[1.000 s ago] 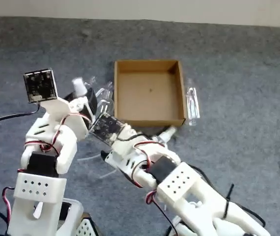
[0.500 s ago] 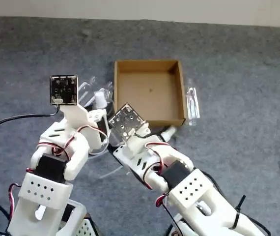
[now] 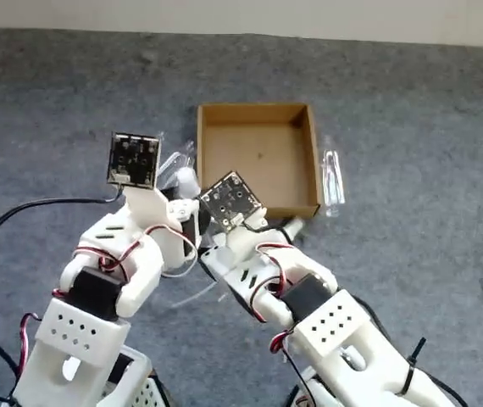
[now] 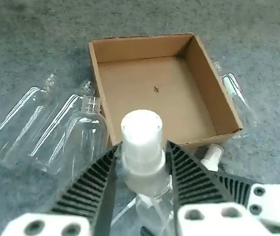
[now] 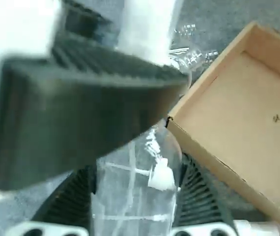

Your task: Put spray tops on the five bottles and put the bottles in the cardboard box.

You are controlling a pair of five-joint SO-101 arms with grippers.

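Presently the spray top [image 4: 141, 129], pinched by the left gripper [image 4: 142, 150], is being brought to the clear bottle [image 5: 130, 167] clamped by the right gripper [image 5: 135, 204].

Left arm [image 3: 110, 280]: is rising from its base at the near left of the high view, elbow bent, leaning forward and inward.
Left wrist: is carrying its left camera board [image 3: 134, 159] raised above the forearm.
Left gripper [image 4: 141, 152]: is pinching a white spray top [image 4: 141, 132] between two dark ribbed fingers [image 4: 93, 182], one on each side.
Right arm [image 3: 309, 301]: is lying diagonally from the near right corner toward the middle.
Right wrist: is holding its right camera board [image 3: 233, 197] tilted.
Right gripper [image 5: 132, 194]: is clasping a clear bottle [image 5: 137, 162] by its body.
Spacing: the grippers are sitting close together (one ribbed finger of the left gripper is crossing right in front of the right wrist camera).
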